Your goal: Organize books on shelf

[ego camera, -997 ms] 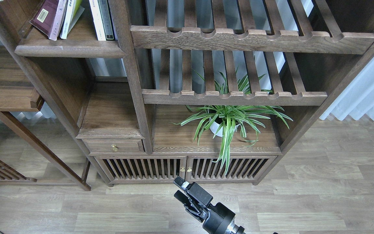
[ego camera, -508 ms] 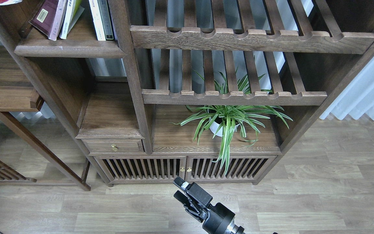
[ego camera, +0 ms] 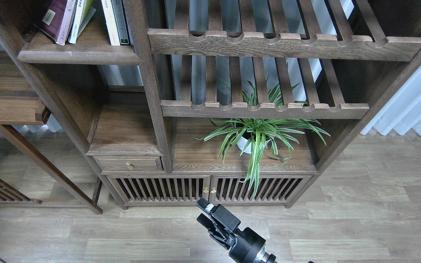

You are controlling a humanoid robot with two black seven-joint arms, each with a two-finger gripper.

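Shelf (ego camera: 75,56): 1 maroon book (ego camera: 55,18).

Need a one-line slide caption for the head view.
Right claw hangs empty before the bookcase; maroon book leans on the top-left shelf.

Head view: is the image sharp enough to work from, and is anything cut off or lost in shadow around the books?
Head view: sharp, evenly lit, no glare. The books are cropped by the top edge, titles unreadable. Only light shadow touches the bay under the shelf. The pincer is dark but crisp; its fingers show apart.
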